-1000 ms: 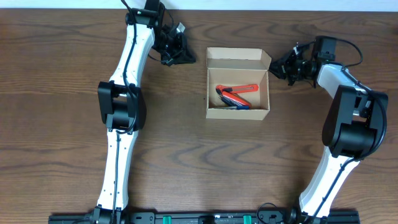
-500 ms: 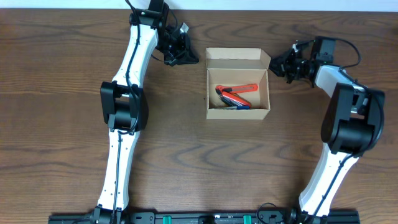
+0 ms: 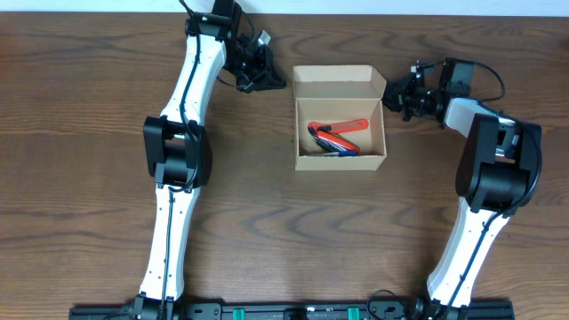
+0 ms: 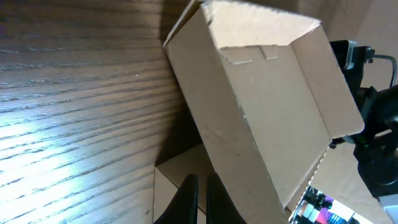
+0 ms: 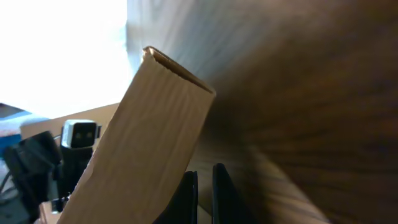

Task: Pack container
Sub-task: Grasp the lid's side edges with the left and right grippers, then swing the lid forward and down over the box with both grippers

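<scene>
Right claw [image 3: 397,94] edged nearer container [image 3: 340,89] on wooden table [image 3: 71,133].

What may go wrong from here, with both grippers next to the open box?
1. The lid flap is open, and the left gripper and right gripper are shut near it. A push from one side may slide or turn the box, since nothing holds it.
2. The red items lie slanted inside. If one sticks up, the flap may not close fully.
</scene>
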`<state>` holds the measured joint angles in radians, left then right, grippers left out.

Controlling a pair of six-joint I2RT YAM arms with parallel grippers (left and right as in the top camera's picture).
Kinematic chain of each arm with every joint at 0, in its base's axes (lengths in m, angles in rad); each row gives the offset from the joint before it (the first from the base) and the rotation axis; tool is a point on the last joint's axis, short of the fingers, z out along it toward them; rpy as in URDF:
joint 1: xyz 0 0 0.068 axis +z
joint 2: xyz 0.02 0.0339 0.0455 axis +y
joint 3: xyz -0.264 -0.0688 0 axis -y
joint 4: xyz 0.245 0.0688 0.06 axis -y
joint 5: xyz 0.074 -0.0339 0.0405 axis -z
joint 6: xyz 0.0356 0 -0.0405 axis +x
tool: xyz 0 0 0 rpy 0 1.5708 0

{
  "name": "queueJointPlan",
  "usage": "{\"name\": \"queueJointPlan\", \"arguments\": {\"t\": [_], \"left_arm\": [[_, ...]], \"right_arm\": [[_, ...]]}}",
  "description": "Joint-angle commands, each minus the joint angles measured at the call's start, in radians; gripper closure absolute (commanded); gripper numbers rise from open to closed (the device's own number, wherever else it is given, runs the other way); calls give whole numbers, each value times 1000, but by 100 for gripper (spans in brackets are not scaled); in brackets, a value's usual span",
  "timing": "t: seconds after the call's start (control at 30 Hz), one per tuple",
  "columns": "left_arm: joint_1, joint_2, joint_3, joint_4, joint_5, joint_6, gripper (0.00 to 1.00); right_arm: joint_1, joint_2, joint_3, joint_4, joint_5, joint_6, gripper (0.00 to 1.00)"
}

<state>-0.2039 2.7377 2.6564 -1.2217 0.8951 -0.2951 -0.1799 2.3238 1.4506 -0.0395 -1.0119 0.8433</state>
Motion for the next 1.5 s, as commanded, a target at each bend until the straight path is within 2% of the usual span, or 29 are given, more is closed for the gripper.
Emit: {"name": "queueJointPlan", "arguments": {"t": [0.0, 0.3, 0.53, 0.87, 1.1, 1.23, 1.47], "left_arm": [[-1, 6, 2, 8, 62, -16, 94], [-1, 6, -4, 35, 113, -24, 94], [3, 6, -16, 37, 56, -57, 94], [8, 6, -108, 54, 62, -60, 94], [-10, 6, -114, 109, 98, -96, 94], [-11, 6, -136, 161, 177, -107, 94], [-13, 6, -156, 212, 200, -120, 94]], "right_arm": [[4, 6, -2, 8, -55, 25, 98], [4, 6, -2, 19, -72, 29, 99], [4, 6, -1, 69, -93, 62, 99], [4, 6, -1, 74, -96, 62, 98], [4, 6, -2, 74, -100, 62, 99], [4, 6, -1, 74, -110, 62, 99], [4, 6, -1, 78, -122, 61, 98]]}}
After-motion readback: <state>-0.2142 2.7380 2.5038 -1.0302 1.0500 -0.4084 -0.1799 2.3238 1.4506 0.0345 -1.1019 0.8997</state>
